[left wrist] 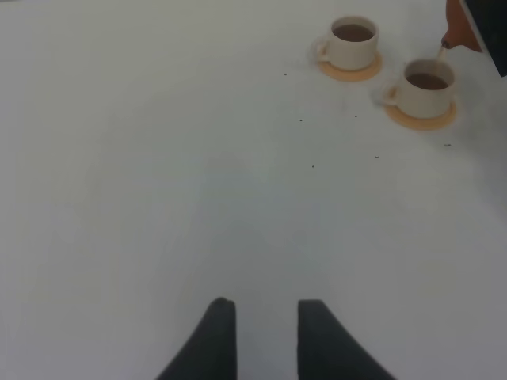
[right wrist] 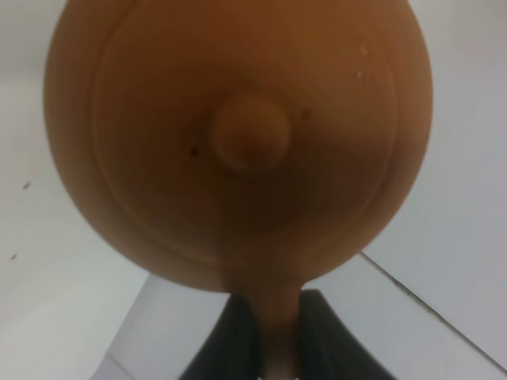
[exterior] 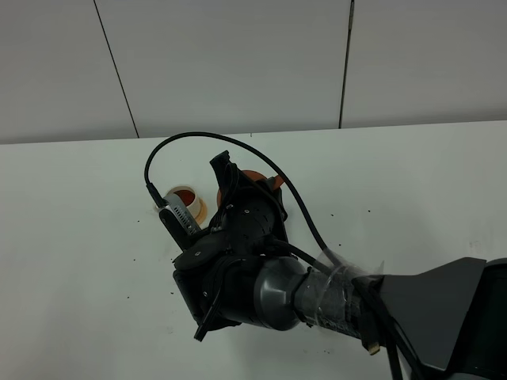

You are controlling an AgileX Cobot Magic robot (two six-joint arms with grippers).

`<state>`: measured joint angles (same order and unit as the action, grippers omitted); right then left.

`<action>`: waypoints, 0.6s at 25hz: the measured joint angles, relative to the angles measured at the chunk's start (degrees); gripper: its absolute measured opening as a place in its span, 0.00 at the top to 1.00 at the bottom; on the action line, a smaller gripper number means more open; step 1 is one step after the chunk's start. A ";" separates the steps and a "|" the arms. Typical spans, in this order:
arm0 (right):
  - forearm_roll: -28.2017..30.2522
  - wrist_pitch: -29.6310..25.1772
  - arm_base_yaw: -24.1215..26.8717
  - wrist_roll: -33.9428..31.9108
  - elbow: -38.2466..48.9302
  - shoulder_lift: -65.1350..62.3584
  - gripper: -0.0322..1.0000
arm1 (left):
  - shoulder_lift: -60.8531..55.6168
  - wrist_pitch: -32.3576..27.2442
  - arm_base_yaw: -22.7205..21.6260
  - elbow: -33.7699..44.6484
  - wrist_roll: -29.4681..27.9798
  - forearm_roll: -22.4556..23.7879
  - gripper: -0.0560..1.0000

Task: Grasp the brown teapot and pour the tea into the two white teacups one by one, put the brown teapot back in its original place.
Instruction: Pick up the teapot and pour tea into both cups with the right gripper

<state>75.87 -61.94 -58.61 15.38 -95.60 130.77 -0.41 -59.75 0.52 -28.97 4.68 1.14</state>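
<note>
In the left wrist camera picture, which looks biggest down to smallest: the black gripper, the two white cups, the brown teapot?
1. The left gripper, though nearest the camera.
2. The two white teacups, alike.
3. The brown teapot: only an edge shows.

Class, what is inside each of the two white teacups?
Dark brown tea sits in the teacup beside the teapot spout and in the other teacup. The tea hides each cup's bottom.
</note>
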 joint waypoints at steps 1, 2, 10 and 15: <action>0.00 0.00 0.00 0.00 0.00 0.00 0.88 | 0.00 0.00 0.00 0.00 0.00 0.00 0.70; 0.00 0.00 0.00 0.00 0.00 0.00 0.88 | 0.00 0.00 0.00 0.00 0.00 0.00 0.70; 0.02 0.00 0.00 0.00 0.00 0.00 0.88 | 0.00 0.00 0.00 0.00 0.00 0.00 0.70; 0.02 0.00 0.00 0.00 0.00 0.00 0.88 | 0.00 0.00 0.00 0.00 0.00 0.00 0.70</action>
<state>75.89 -61.94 -58.61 15.38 -95.60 130.77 -0.41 -59.75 0.52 -28.97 4.68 1.14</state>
